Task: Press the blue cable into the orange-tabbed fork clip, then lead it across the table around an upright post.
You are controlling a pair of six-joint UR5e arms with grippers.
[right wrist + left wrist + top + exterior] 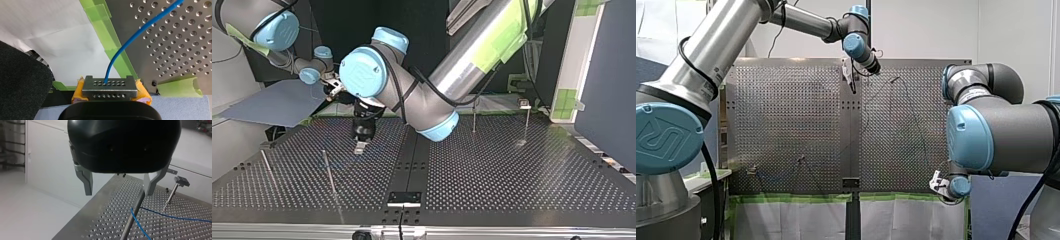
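— Where is the work?
— On the perforated table (pixel 786 125). My left arm (pixel 472 55) reaches to its far middle in the front view. My right arm (pixel 996 130) sits at the near right corner.
— Which step?
— Leading round the post, I'd judge. The upright post (pixel 133 215) stands just under my left gripper (pixel 119 192). The blue cable (pixel 137 37) runs across the table and bends at the post. The fork clip I cannot pick out.
— How to do it well?
— Draw gently from the right, line low, so the bend hugs the post's foot and doesn't ride up. A hard tug could lean that thin post.
— The claws?
— Left: metal fingers (pixel 86 181) spread wide, holding nothing. One tip is over the post's top; whether it touches I cannot tell. My right gripper (pixel 109 87) has its yellow pads (pixel 78 91) pinched on a metal block, the cable running from it.
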